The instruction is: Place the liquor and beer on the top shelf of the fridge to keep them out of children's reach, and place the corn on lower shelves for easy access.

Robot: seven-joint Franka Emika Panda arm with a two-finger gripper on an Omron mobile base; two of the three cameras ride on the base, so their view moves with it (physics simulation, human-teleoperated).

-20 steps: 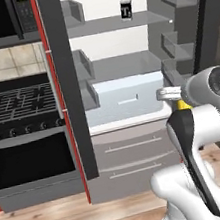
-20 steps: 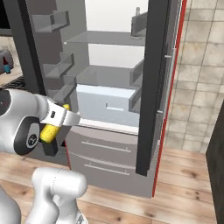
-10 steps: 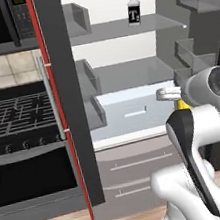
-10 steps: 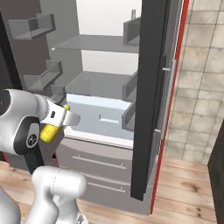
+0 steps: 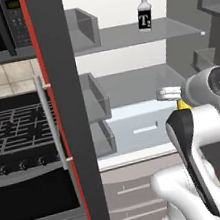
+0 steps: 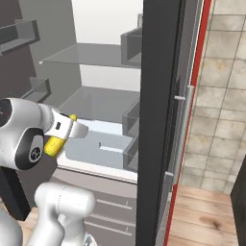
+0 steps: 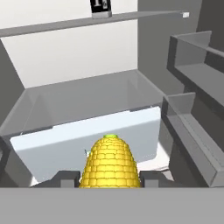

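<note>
My gripper [image 7: 109, 178] is shut on the yellow corn [image 7: 110, 164], whose greenish tip points into the open fridge [image 5: 189, 27]. The cob hangs in front of the white drawer [image 7: 65, 146], below the lower shelf [image 7: 87, 94]. From the right base view the corn [image 6: 54, 144] sits beside the white hand, level with the drawer [image 6: 108, 144]. The liquor [image 5: 144, 16], a pale bottle with a black label, stands upright on the top shelf [image 5: 120, 39]. The beer is out of view.
The fridge's left door [image 5: 64, 114], red along its edge, stands open between the oven [image 5: 14, 133] and the interior. Door bins [image 7: 192, 57] line the right door. Grey drawers [image 5: 141, 193] sit under the fridge compartment. A tiled wall [image 6: 221, 96] stands at the right.
The whole picture has grown and shifted as the base has come closer to the fridge. The corn stays held in the shut gripper.
</note>
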